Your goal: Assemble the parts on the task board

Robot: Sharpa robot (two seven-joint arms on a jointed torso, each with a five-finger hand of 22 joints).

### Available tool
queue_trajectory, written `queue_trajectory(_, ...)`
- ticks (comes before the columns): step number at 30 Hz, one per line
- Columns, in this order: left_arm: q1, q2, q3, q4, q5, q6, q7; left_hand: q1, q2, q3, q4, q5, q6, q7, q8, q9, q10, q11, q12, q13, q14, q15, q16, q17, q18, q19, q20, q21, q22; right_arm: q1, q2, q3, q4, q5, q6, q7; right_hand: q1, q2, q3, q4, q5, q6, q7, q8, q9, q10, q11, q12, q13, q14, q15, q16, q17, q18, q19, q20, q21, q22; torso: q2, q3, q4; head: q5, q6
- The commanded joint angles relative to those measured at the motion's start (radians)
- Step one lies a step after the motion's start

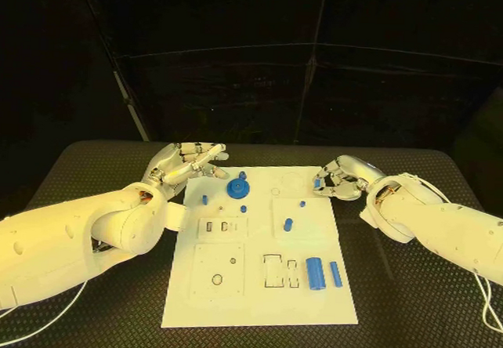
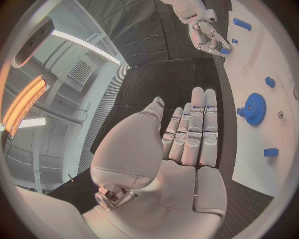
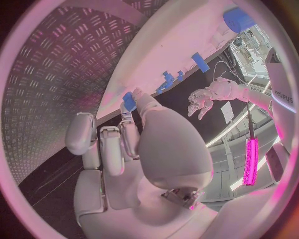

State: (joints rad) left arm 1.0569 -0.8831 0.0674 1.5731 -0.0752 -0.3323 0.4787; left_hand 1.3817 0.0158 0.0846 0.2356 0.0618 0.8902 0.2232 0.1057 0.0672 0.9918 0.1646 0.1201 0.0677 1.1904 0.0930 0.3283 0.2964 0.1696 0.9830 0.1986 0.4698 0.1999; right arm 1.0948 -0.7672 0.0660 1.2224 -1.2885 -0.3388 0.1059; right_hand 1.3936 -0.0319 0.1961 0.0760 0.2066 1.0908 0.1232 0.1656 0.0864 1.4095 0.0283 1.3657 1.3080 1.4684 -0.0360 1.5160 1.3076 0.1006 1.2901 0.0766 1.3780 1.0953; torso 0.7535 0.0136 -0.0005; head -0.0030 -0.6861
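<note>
Left hand (image 1: 188, 164) open, fingers straight, holding nothing, by the board's (image 1: 257, 300) far left corner. Right hand (image 1: 340, 181) pinching a small blue part (image 3: 129, 101) at the far right edge.

From the head we look down on the bench (image 1: 116, 163) and the whole task board (image 1: 257, 300). Each wrist camera sits close behind its own hand, facing along its fingers; both also catch the board's edge and the opposite hand.

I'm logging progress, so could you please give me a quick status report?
Left hand open, beside the board's far left corner. Right hand pinches a small blue part at the task board edge. Blue gear seated. Nothing obstructing.
</note>
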Motion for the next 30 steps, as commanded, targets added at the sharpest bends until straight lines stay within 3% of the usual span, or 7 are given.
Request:
queue_trajectory(1,0.001,-0.002,0.001,-0.002,-0.003,0.019,0.004,0.0,0.013,-0.004,0.001,-0.002,0.001,0.002,-0.004,0.0,0.006,0.0,-0.004,0.0,-0.007,0.002,-0.003,0.001,0.012,-0.002,0.001,0.005,-0.001,0.002,-0.007,0.002,0.041,-0.004,-0.045,-0.026,0.004,0.013,0.006,-0.003,-0.008,0.014,-0.019,0.003,0.007,-0.003,-0.005,0.0,0.005,0.074,-0.007,0.005,0.124,-0.007,0.0,-0.006,0.004,0.001,-0.007,-0.0026,-0.0004,0.001,0.002)
queue_trajectory(10,0.001,-0.006,0.001,-0.009,-0.003,0.019,0.006,0.0,0.013,-0.005,0.002,-0.002,0.001,0.002,-0.004,0.0,0.006,0.0,-0.005,0.0,-0.007,0.002,-0.003,0.002,0.012,-0.002,0.001,0.005,-0.001,0.003,0.001,0.003,0.221,-0.085,-0.072,-0.142,0.004,0.018,0.014,-0.007,-0.006,0.0,-0.013,-0.004,0.003,-0.004,-0.001,-0.004,0.002,0.074,-0.004,0.005,0.124,-0.007,0.0,-0.006,0.004,0.0,-0.02,-0.0054,-0.0033,0.009,-0.001)
queue_trajectory(15,0.001,-0.004,0.001,-0.01,-0.003,0.02,0.006,0.0,0.013,-0.005,0.002,-0.002,0.001,0.002,-0.004,0.0,0.006,0.0,-0.005,0.0,-0.007,0.002,-0.003,0.002,0.012,-0.002,0.001,0.005,-0.001,0.003,0.033,0.003,0.287,-0.142,-0.073,-0.211,0.004,0.019,0.016,-0.007,-0.007,-0.001,-0.013,-0.005,0.002,-0.006,0.0,-0.006,0.0,0.074,-0.004,0.004,0.122,-0.007,0.0,-0.005,0.003,-0.001,-0.024,-0.0073,-0.0007,0.017,-0.007)
queue_trajectory(25,0.001,0.002,0.001,-0.021,-0.003,0.017,0.007,-0.001,0.013,-0.005,0.002,-0.002,0.001,0.002,-0.004,0.0,0.006,0.0,-0.005,0.0,-0.008,0.002,-0.003,0.002,0.012,-0.002,0.001,0.005,-0.001,-0.001,0.121,0.0,0.311,-0.211,-0.038,-0.325,0.005,0.02,0.018,-0.009,-0.007,-0.002,-0.013,-0.005,0.002,-0.008,0.0,-0.008,-0.003,0.073,-0.004,0.003,0.119,-0.007,-0.001,-0.005,0.003,-0.003,-0.024,-0.0073,-0.0013,0.042,-0.025)
queue_trajectory(30,0.002,0.004,0.001,-0.025,-0.003,0.016,0.007,-0.001,0.012,-0.006,0.002,-0.002,0.001,0.002,-0.005,0.0,0.006,0.0,-0.005,0.0,-0.008,0.001,-0.004,0.003,0.012,-0.002,0.001,0.005,-0.001,-0.022,0.156,-0.011,0.318,-0.234,-0.014,-0.36,0.005,0.019,0.019,-0.01,-0.007,-0.002,-0.013,-0.005,0.002,-0.012,0.0,-0.013,-0.009,0.072,-0.004,0.001,0.115,-0.006,-0.002,-0.005,0.002,-0.004,-0.023,-0.0076,-0.0006,0.047,-0.032)
